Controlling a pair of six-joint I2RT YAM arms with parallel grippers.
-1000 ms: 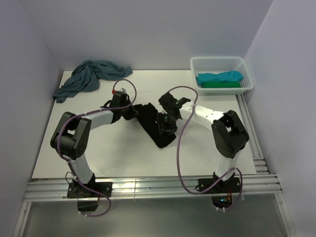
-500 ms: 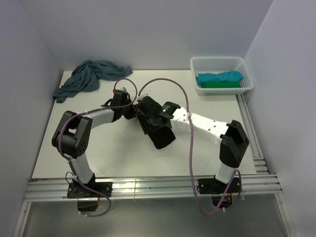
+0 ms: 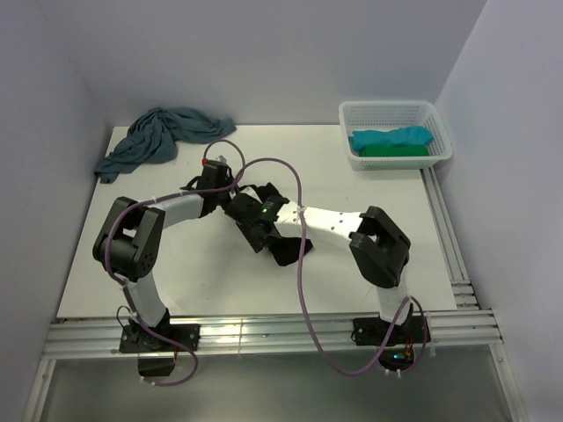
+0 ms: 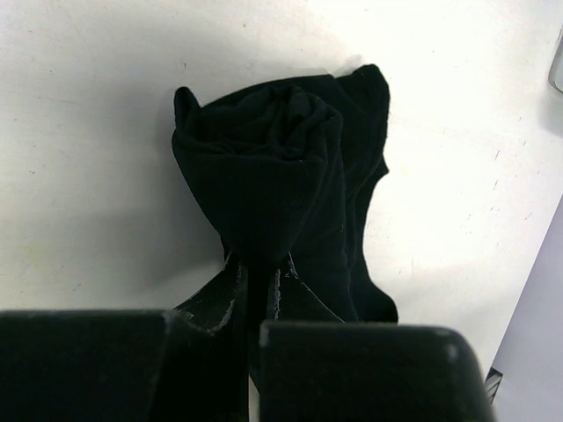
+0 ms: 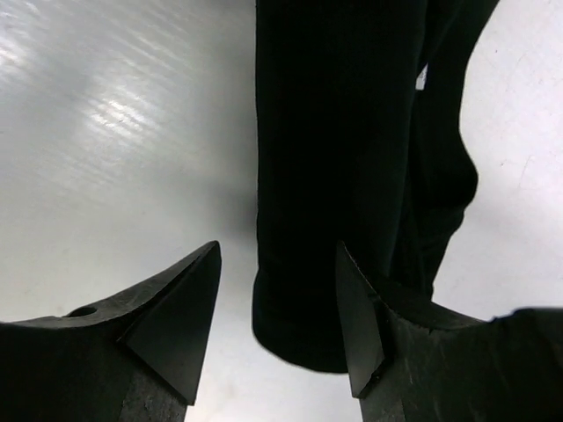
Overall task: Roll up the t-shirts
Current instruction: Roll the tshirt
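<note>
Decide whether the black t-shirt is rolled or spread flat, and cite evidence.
Rolled, at least at one end: the black t-shirt shows a coiled end, pinched by the shut left gripper.

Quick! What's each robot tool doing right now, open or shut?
Left tool: shut on the black t-shirt.
Right tool: open, holding nothing, just above the same t-shirt.

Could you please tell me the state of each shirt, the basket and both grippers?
black t-shirt, partly rolled.
dusty-blue t-shirt, crumpled, unrolled.
turquoise t-shirt, rolled, in basket.
green t-shirt, bundled, in basket.
basket, holding two shirts.
left gripper, jaws shut on black t-shirt.
right gripper, jaws open.
</note>
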